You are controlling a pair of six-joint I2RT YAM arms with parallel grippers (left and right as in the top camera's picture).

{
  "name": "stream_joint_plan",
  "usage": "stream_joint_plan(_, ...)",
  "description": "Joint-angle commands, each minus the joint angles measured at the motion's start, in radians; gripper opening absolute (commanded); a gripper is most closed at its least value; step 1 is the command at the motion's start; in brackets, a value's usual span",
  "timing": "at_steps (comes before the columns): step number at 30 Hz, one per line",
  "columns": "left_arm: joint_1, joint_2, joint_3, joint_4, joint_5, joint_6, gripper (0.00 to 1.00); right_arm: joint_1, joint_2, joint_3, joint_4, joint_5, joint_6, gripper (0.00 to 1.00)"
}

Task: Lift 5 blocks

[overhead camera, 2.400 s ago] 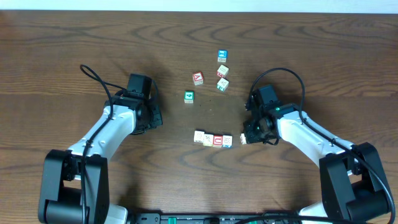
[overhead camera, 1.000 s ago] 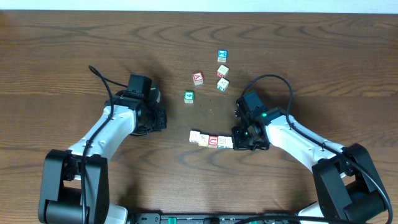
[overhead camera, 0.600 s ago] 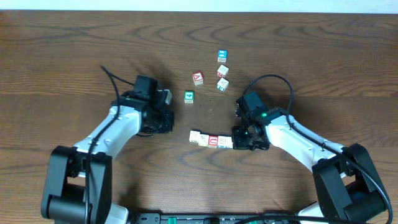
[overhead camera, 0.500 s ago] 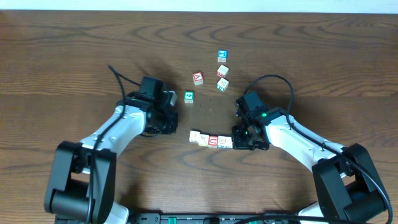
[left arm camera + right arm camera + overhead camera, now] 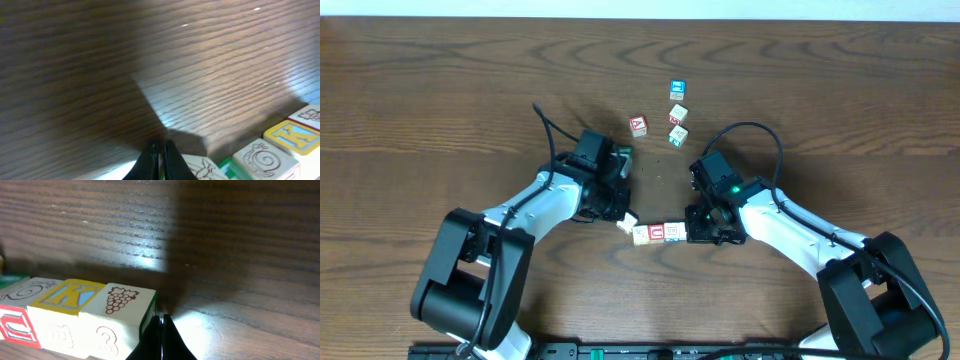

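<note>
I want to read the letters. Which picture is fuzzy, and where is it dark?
Left wrist: fuzzy all over, table smeared, dark on the left. Right wrist: blocks sharp, shadow on the right, bright glare beside the fingers. Overhead: clear, but letters tiny.

Blocked at both ends of the row of blocks [image 5: 660, 233] by the closed left gripper [image 5: 160, 150] and right gripper [image 5: 161, 322], arms slanting in from the near corners. Open just behind the row and toward the near edge between the arms. Cluttered near the far edge by loose cubes [image 5: 677, 114]. Wide bare table [image 5: 440, 70] along left and right edges.
</note>
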Motion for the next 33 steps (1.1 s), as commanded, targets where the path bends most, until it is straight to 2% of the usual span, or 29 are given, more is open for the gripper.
stream_joint_plan(1,-0.011,0.019,-0.015,-0.002,-0.006,-0.013,0.07,0.006,0.005,0.009,0.001,0.001,0.054,0.01)
stream_joint_plan(20,-0.002,0.019,-0.015,-0.047,-0.127,-0.016,0.07,0.006,0.005,0.009,-0.039,0.051,0.082,0.01)
stream_joint_plan(26,0.058,0.019,-0.015,-0.048,-0.138,-0.021,0.07,-0.002,0.005,0.009,-0.1,0.152,0.108,0.01)
stream_joint_plan(33,0.172,0.017,-0.004,-0.048,-0.138,-0.051,0.07,0.011,0.005,0.009,-0.193,0.152,0.078,0.01)
